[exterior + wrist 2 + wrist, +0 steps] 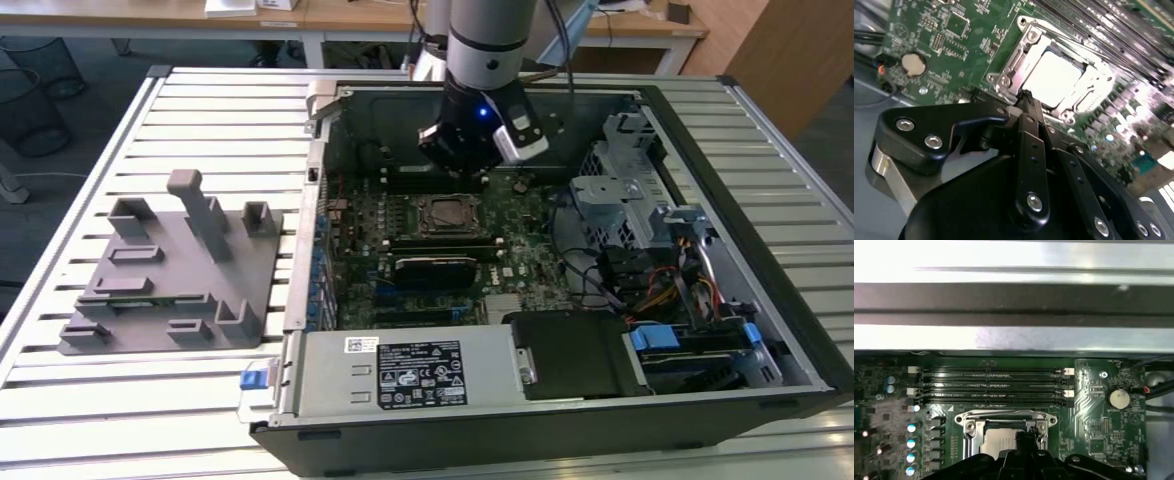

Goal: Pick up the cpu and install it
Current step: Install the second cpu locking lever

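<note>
The cpu (1054, 79), a flat square chip with a silvery-white top, lies inside the metal-framed socket (1004, 75) on the green motherboard (949, 30). Part of the cpu (996, 444) shows in the first wrist view, within the socket frame (970, 426). My gripper (1027, 98) is shut, its black fingers meeting in a point just over the socket's edge beside the chip, with nothing between them. In the exterior view the gripper (477, 160) hangs inside the open computer case, a little beyond the socket (447, 213).
Black memory slots (994, 385) run along the far side of the socket. A coin battery (1118, 398) sits on the board. A grey plastic fixture (167, 270) stands on the slatted table at the exterior view's left. A drive cage and cables (641, 230) crowd the case's right.
</note>
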